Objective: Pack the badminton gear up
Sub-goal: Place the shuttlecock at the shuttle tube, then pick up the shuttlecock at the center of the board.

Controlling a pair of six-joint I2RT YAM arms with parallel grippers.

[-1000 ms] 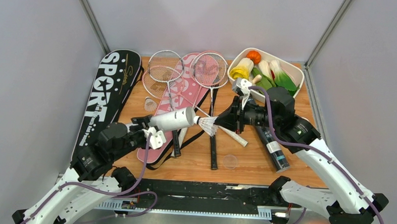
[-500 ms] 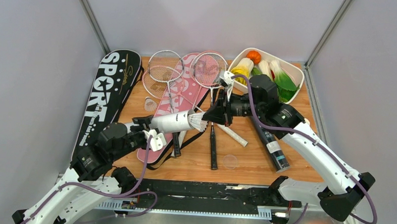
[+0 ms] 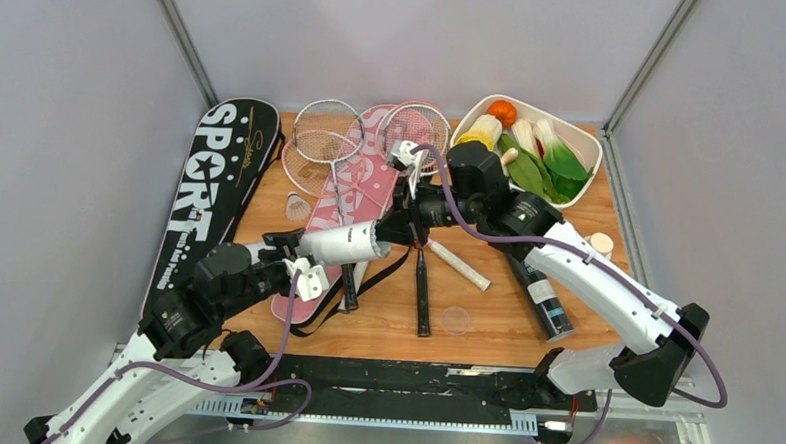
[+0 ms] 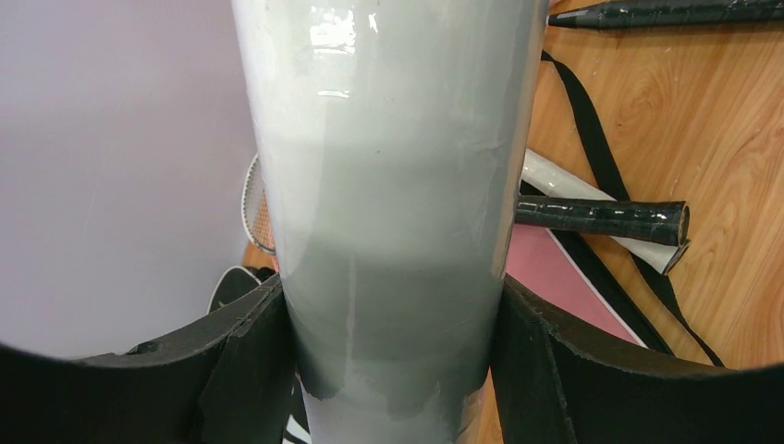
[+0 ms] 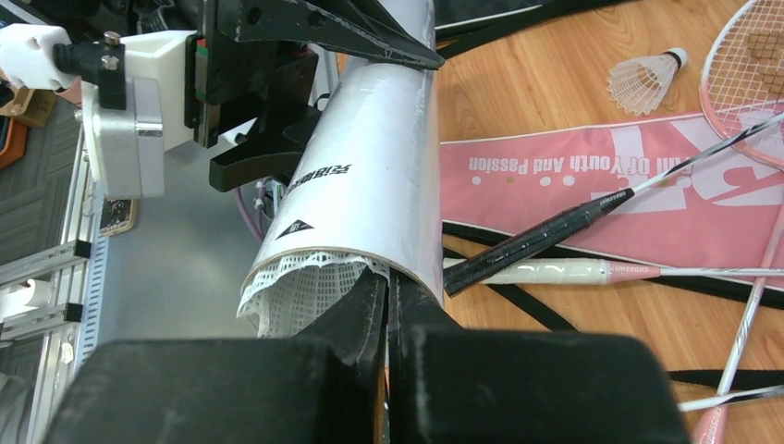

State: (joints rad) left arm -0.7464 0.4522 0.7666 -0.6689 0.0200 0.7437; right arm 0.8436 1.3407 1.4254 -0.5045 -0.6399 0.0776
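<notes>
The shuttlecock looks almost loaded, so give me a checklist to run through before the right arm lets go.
1. White tube held by the left gripper, fingers on both sides: ok.
2. Tube mouth facing the right gripper: ok.
3. Shuttlecock entering the tube: ok, its skirt is at the mouth.
4. Shuttlecock fully seated: not ok, the skirt edge protrudes past the rim.
5. Right gripper closed on the shuttlecock: its jaws are shut, but the grip point is hidden: cannot tell.
6. Other shuttlecock on the table, not yet packed: not ok.
</notes>
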